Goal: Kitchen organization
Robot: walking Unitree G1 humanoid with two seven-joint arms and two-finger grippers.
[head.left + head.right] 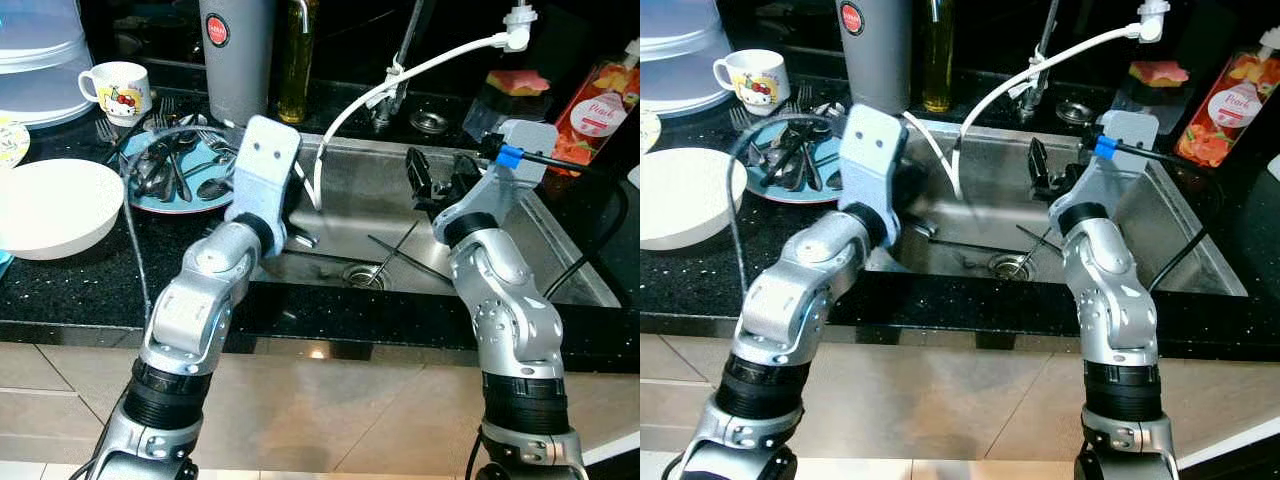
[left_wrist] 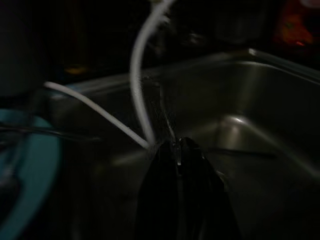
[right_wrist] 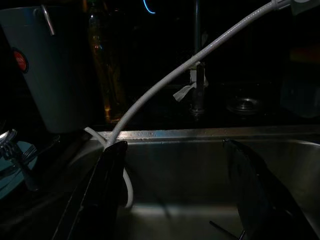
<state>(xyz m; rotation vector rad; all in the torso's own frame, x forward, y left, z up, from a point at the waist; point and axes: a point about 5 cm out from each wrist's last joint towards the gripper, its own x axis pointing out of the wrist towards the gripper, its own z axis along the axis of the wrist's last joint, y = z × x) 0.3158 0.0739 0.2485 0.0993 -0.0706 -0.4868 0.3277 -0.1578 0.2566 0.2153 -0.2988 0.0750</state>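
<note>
Left of the steel sink [image 1: 560, 262] sits a white bowl [image 1: 55, 205]. A cartoon mug [image 1: 118, 90] stands behind it, a peach-labelled pouch [image 1: 603, 103] off the sink's far right corner.

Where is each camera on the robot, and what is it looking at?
Left eye view: on the head, looking down at the sink; both silver arms show.
Right eye view: beside it, same scene, same arms.
Left wrist view: on the left wrist, looking along the shut left pincer into the sink.
Right wrist view: on the right wrist, looking between the open right pincer fingers at the sink's back wall.
Shared: the white hose and the blue plate of cutlery appear in head and wrist views.
</note>
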